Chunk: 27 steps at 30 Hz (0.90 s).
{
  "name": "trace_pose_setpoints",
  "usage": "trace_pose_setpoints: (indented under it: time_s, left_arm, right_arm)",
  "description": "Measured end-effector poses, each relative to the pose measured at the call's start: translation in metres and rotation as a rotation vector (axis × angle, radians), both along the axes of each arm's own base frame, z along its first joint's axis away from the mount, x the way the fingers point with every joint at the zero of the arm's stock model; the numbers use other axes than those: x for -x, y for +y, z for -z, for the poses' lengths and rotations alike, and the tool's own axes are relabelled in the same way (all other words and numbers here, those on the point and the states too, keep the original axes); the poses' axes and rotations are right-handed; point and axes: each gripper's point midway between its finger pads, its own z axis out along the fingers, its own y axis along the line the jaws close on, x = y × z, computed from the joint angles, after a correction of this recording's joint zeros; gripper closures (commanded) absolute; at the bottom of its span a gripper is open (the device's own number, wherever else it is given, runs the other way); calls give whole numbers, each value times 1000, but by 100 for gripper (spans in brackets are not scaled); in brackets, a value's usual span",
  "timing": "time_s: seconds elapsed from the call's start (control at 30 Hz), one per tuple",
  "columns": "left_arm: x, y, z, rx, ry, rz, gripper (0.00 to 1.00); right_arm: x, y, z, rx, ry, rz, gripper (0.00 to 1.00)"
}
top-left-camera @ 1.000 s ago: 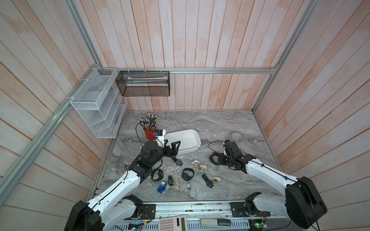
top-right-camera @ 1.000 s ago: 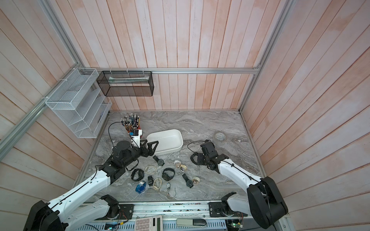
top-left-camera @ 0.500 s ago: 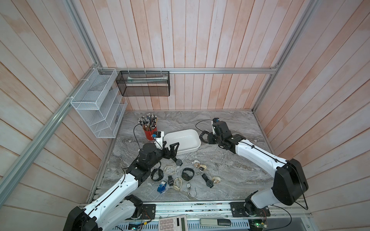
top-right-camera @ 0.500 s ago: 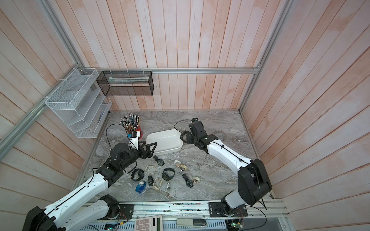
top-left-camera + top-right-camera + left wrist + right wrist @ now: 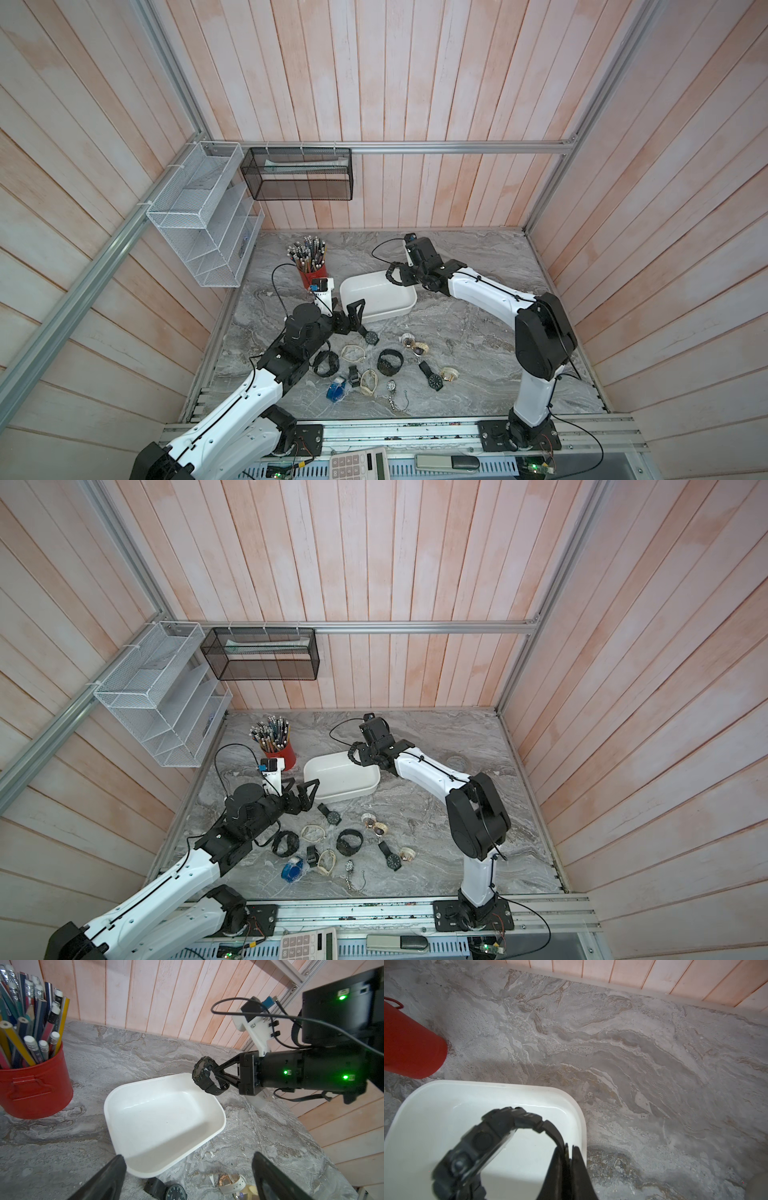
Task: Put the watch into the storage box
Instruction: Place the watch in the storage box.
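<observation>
Watch (image 5: 205,1076), black and chunky, hangs by its strap from the right pincer (image 5: 569,1153), which is clamped on it, above one corner of the storage box (image 5: 128,1093), not touching it. Left pincer (image 5: 188,1159) gapes wide, holding nothing, just beside the box's opposite side, above the tabletop (image 5: 62,1147). More watches (image 5: 390,361) lie near that side.

Black chunky plastic watch (image 5: 392,275) up over far-R corner of white rounded plastic storage box (image 5: 386,313), mid grey marble table (image 5: 478,332); red metal pencil cup (image 5: 312,275) just behind-L; loose watches (image 5: 390,360) scattered in front.
</observation>
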Motion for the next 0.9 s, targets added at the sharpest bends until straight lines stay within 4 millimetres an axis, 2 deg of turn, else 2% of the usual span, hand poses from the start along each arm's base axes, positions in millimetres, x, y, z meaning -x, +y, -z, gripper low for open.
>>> trace_pose_setpoints:
  time_s: [0.47,0.77,0.9]
  left_arm:
    - [2,10,-4,-7,-15,-45,4]
    - [2,12,-5,-8,-20,-53,4]
    - [2,13,-5,-9,-20,-57,4]
  right_arm:
    - [-9,15,59,76,76,-23,100]
    - [-21,22,82,93,88,-12,100]
    - [-22,22,83,86,87,-2,94]
